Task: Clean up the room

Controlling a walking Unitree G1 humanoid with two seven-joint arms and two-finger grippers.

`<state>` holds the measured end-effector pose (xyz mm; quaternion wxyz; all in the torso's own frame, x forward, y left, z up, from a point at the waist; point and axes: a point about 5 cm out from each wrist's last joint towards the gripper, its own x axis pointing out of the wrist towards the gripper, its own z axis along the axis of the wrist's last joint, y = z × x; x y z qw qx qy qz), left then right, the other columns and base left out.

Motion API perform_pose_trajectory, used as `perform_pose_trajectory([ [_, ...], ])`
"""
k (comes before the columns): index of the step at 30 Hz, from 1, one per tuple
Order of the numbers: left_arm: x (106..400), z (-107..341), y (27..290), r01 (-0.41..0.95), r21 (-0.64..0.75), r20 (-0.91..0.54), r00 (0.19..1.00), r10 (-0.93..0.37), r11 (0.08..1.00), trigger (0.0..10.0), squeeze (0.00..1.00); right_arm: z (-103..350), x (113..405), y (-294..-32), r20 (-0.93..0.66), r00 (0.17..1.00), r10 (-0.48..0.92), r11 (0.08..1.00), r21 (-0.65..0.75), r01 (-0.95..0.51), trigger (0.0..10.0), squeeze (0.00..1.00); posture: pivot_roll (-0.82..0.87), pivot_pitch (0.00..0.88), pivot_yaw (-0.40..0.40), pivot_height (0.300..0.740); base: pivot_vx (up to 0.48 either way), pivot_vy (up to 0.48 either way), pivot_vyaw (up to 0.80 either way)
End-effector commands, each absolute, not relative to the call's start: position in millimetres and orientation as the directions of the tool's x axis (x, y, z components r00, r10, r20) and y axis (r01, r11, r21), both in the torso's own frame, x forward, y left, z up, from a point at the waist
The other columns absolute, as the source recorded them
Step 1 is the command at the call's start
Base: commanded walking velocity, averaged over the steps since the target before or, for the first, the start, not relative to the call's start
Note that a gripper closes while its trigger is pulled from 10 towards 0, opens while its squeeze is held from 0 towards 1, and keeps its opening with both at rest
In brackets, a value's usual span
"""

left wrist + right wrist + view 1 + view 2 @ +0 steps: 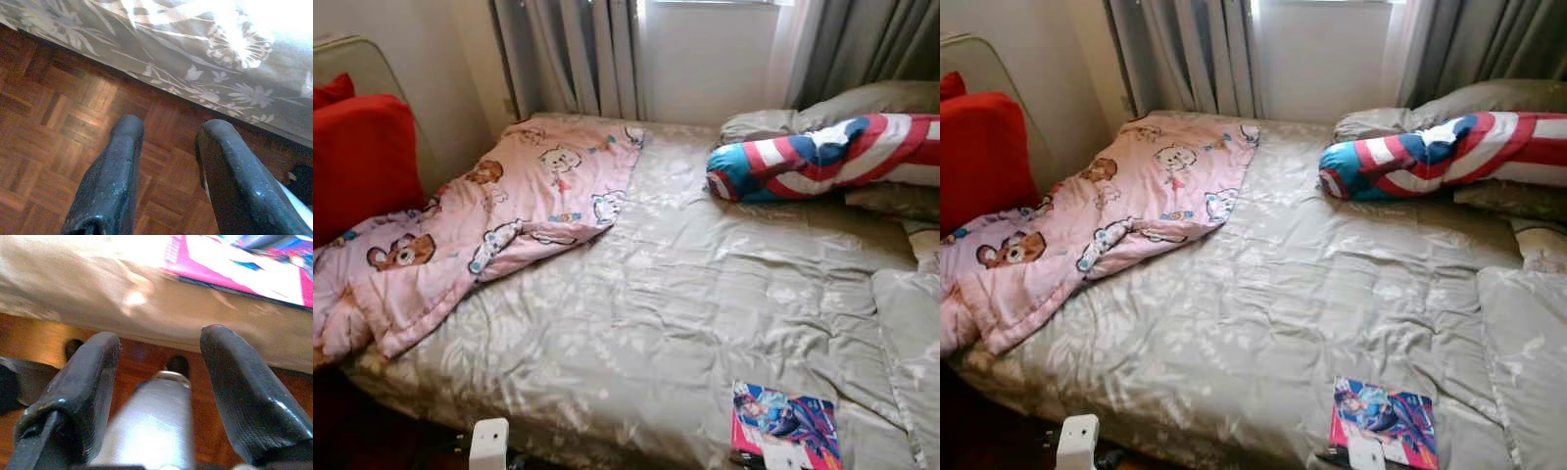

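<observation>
A bed with a crumpled grey floral duvet [656,313] lies before me. A pink cartoon blanket [509,211] is bunched over its left side. A pink and blue magazine [786,423] rests at the bed's near edge on the right. My left gripper [171,129] hangs open over the parquet floor [54,147], beside the hanging edge of the duvet. My right gripper [161,338] is open too, low in front of the bed edge, just under the magazine [234,259]. Neither holds anything.
A red cushion [357,157] leans at the far left. A red, white and blue striped pillow [822,157] lies on grey pillows [862,103] at the right. Grey curtains [568,54] hang behind the bed. A silver rounded part [151,426] sits between the right fingers.
</observation>
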<state>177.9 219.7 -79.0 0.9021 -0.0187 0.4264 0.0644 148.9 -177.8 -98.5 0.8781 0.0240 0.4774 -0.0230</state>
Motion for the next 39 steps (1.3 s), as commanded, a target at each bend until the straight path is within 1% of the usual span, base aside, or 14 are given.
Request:
perform_pose_trajectory([
  [1,176,-80,219,-0.123,0.025,-0.782,0.616,0.096,0.992,10.0,0.00,-101,142,-181,-0.852,0.522,-0.030,0.998,0.005,0.064,10.0,0.00,-0.05,0.000,0.056,0.740,0.000,0.281,0.00],
  [4,175,-80,220,-0.123,0.026,-0.782,0.615,0.097,0.992,10.0,0.00,-102,139,-182,-0.854,0.519,-0.031,0.998,0.004,0.066,10.0,0.00,-0.05,0.000,0.056,0.740,0.000,0.282,0.00],
  [9,175,-81,220,-0.122,0.027,-0.783,0.614,0.097,0.992,10.0,0.00,-103,129,-195,-0.860,0.509,-0.044,0.997,-0.006,0.077,10.0,0.00,-0.05,0.000,0.058,0.740,0.000,0.281,0.00],
  [11,175,-81,220,-0.121,0.027,-0.784,0.614,0.096,0.992,10.0,0.00,-103,124,-205,-0.862,0.505,-0.053,0.996,-0.013,0.083,10.0,0.00,-0.05,0.000,0.058,0.740,0.000,0.281,0.00],
  [16,174,-81,221,-0.120,0.028,-0.784,0.613,0.097,0.992,10.0,0.00,-102,122,-213,-0.862,0.504,-0.059,0.996,-0.017,0.089,10.0,0.00,-0.05,0.003,0.059,0.740,0.000,0.282,0.00],
  [21,173,-81,221,-0.118,0.029,-0.784,0.613,0.096,0.993,10.0,0.00,-101,124,-214,-0.860,0.507,-0.058,0.996,-0.015,0.089,10.0,0.00,-0.05,0.004,0.059,0.740,0.000,0.282,0.00],
  [25,173,-81,221,-0.117,0.030,-0.784,0.614,0.095,0.993,10.0,0.00,-101,131,-207,-0.857,0.513,-0.049,0.997,-0.009,0.081,10.0,0.00,-0.05,0.005,0.058,0.740,0.000,0.282,0.00],
  [29,174,-81,220,-0.116,0.029,-0.784,0.614,0.094,0.993,10.0,0.00,-101,138,-190,-0.856,0.516,-0.031,0.998,0.004,0.066,10.0,0.00,-0.05,0.002,0.057,0.740,0.000,0.282,0.00],
  [34,175,-81,219,-0.113,0.027,-0.782,0.616,0.091,0.993,10.0,0.00,-101,142,-179,-0.855,0.519,-0.020,0.998,0.011,0.057,10.0,0.00,-0.05,0.001,0.056,0.740,0.000,0.283,0.00],
  [39,175,-81,219,-0.112,0.028,-0.781,0.617,0.092,0.993,10.0,0.00,-101,142,-176,-0.854,0.519,-0.018,0.999,0.011,0.052,10.0,0.00,-0.05,0.000,0.057,0.740,0.000,0.280,0.00],
])
